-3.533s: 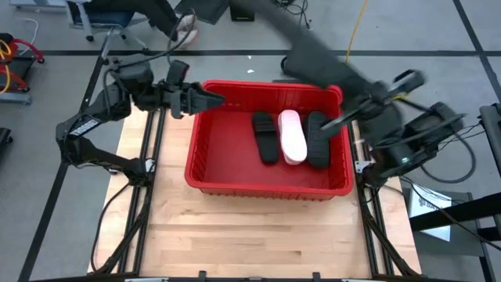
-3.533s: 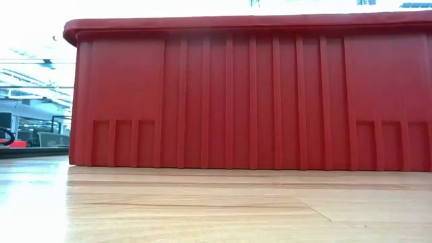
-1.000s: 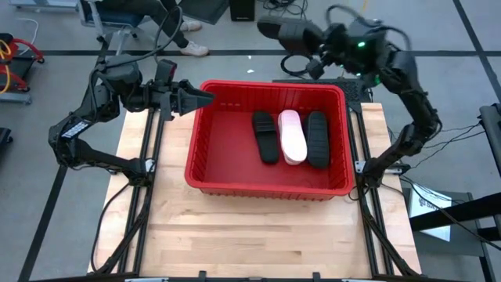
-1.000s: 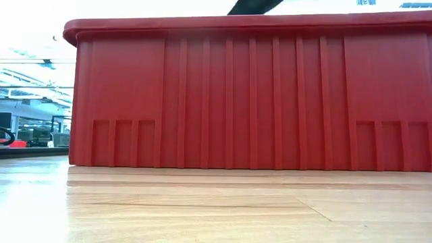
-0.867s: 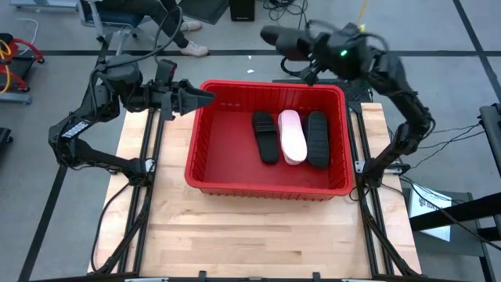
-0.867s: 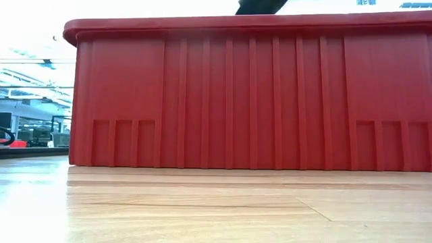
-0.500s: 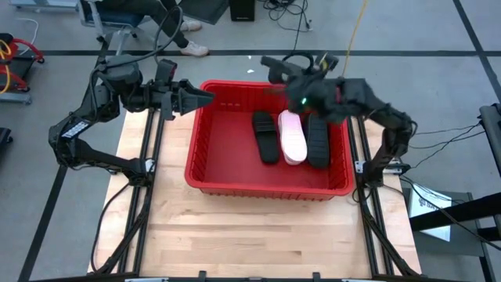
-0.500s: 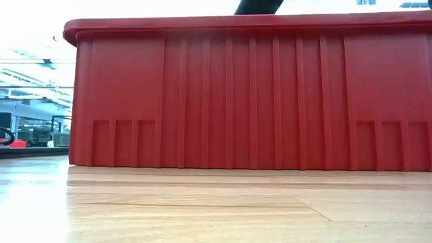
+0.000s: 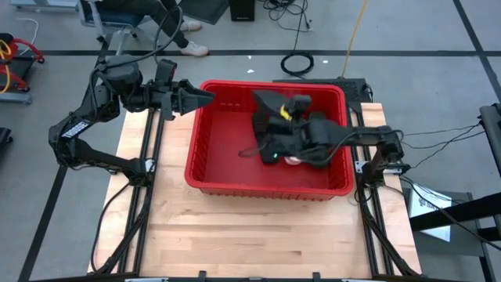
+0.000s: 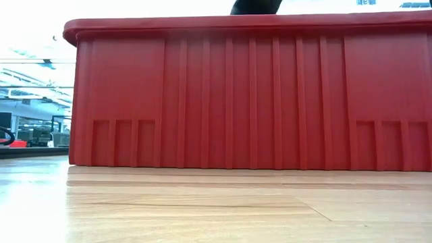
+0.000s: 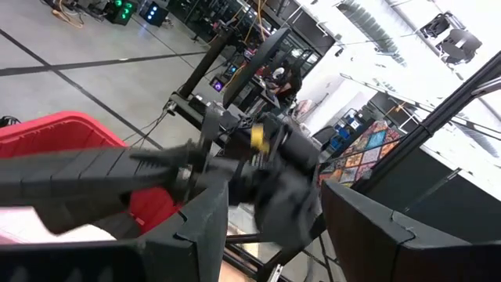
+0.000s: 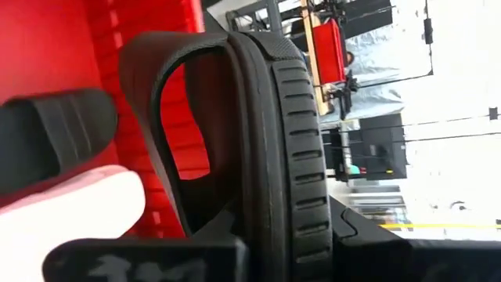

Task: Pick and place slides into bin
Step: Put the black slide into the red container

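The red bin (image 9: 192,160) stands on the far half of the wooden table; its near wall fills the low view (image 10: 250,94). My right gripper (image 9: 274,119) reaches over the bin from the right, shut on a black slide (image 9: 266,100). Below it in the bin lie a pink slide (image 12: 70,211) and two other black slides (image 12: 55,129), mostly hidden under the arm in the high view. My left gripper (image 9: 205,97) hovers open and empty at the bin's far left corner. My right gripper pinches the black slide's sole (image 12: 274,227) near one end, one finger on each face of the sole. The slide sticks out beyond the fingers with its strap (image 12: 168,102) free, lifted clear above the bin's floor.
Bare table top (image 9: 250,235) lies in front of the bin. A coiled cable (image 9: 297,61) lies on the floor beyond the far edge. A person's legs (image 9: 184,31) show at the far left. The right arm's top just shows over the bin's rim in the low view (image 10: 255,7).
My right gripper has swung with the black slide from beyond the table's far edge toward the near edge and down, and now sits over the middle of the bin above the slides lying there.
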